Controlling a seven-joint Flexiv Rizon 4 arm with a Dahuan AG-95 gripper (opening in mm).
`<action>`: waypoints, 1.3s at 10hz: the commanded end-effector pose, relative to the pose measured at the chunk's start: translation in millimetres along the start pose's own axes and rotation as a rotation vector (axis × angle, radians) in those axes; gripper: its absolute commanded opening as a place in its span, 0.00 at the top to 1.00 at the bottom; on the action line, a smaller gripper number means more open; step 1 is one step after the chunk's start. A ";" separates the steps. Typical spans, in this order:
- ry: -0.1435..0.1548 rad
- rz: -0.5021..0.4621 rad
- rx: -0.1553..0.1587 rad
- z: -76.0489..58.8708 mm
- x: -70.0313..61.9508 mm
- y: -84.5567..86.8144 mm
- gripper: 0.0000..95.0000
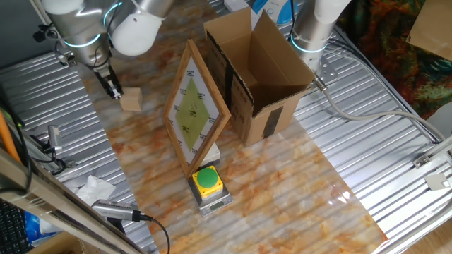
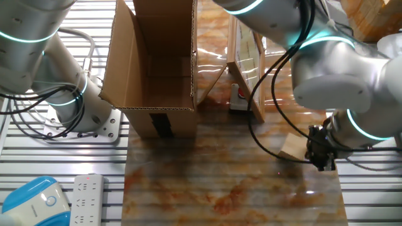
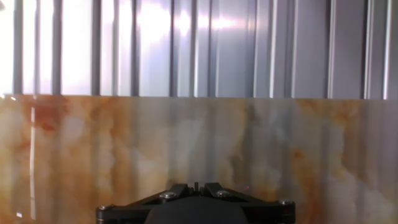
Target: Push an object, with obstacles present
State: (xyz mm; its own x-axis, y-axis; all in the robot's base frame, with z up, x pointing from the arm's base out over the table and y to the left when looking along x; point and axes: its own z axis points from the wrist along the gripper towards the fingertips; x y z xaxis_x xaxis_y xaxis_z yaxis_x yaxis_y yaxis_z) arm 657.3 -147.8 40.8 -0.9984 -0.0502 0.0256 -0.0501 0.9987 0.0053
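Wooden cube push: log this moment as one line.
phase: contact | hand: shut, beside wooden cube | obstacles: cardboard box, framed board, button

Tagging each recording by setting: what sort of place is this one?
Probably a robotics lab bench: a second robot arm is mounted on the ribbed metal table, a marble-patterned work mat holds props, and a power strip lies at the edge.

Wooden cube (image 1: 131, 99) sits on the counter (image 1: 282, 190), claw (image 1: 113, 89) just beside it on its left in one fixed view. Right of the cube stands the framed board (image 1: 195, 109), tilted on edge; the cardboard box (image 1: 256, 74) stands behind it, further right. The push-button (image 1: 207, 183) sits in front of the board's lower corner.
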 end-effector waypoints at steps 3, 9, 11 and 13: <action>0.005 0.012 0.008 -1.7 -4.4 11.4 1.00; 0.029 -0.100 0.019 -3.0 0.2 -36.7 1.00; 0.063 -0.099 0.021 -2.8 3.4 -45.6 1.00; 0.075 -0.085 0.014 2.7 10.7 -51.5 1.00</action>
State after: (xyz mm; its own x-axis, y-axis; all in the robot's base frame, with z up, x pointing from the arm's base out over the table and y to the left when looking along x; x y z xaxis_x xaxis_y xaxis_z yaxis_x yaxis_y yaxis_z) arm 650.7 -200.3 37.4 -0.9848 -0.1331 0.1115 -0.1343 0.9909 -0.0034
